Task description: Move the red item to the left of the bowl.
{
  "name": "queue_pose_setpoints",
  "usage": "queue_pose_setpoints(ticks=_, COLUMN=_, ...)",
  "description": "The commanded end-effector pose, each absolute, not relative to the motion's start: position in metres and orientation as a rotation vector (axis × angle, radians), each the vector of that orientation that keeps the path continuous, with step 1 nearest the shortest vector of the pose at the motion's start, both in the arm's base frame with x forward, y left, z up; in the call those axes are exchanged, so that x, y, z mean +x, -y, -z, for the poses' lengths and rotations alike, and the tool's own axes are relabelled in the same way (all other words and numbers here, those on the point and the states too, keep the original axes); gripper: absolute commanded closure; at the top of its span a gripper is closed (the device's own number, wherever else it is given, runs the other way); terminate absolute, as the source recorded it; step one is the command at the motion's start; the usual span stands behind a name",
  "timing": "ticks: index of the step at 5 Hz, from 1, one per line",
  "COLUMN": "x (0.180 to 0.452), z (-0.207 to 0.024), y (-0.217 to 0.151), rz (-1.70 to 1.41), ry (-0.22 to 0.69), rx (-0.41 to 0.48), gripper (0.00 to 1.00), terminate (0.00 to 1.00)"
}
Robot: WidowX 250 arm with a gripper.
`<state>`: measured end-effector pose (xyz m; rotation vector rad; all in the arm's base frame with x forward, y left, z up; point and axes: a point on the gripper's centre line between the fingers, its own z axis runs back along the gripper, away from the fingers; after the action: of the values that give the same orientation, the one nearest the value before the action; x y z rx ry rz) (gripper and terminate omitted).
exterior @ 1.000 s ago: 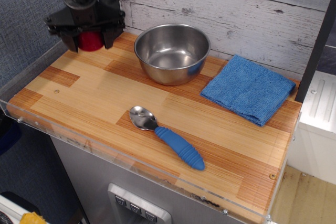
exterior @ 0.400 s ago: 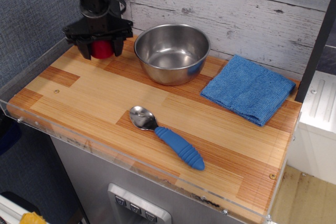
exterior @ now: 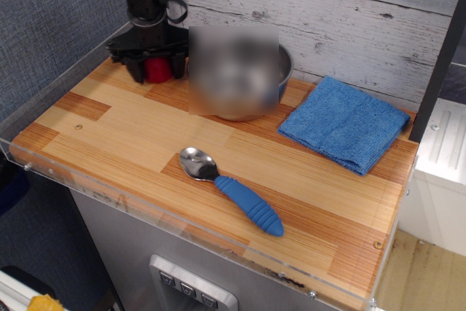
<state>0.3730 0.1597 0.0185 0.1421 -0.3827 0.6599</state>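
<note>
The red item (exterior: 157,69) is a small dark-red piece at the back left of the wooden board. It sits between the two black fingers of my gripper (exterior: 156,72), which reaches down over it at a tilt and is closed on it, at or just above the board. The steel bowl (exterior: 286,68) stands just to the right of the gripper; a blurred patch covers most of it and only its right rim shows. The gap between the gripper's right finger and the bowl is small.
A metal spoon with a blue handle (exterior: 233,187) lies at the front middle of the wooden board (exterior: 109,118). A folded blue cloth (exterior: 344,123) lies to the right of the bowl. A clear plastic lip runs along the front edge. A plank wall stands behind.
The gripper has moved to the right and slightly down toward the bowl, carrying the red item with it. Bowl, spoon and cloth have not moved.
</note>
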Motion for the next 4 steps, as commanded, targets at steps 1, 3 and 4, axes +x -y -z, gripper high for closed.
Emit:
queue_pose_setpoints(ticks=1, x=0.370, z=-0.035, y=-0.151, rz=-0.668, ry=0.382, rx=0.129, gripper=0.00, terminate=0.00)
queue_pose_setpoints(ticks=3, x=0.370, z=-0.047, y=-0.150, rz=-0.668, ry=0.391, rx=0.124, gripper=0.00, terminate=0.00)
queue_pose_setpoints(ticks=4, x=0.374, z=-0.077, y=-0.148, rz=-0.665, ry=0.448, rx=0.119, gripper=0.00, terminate=0.00)
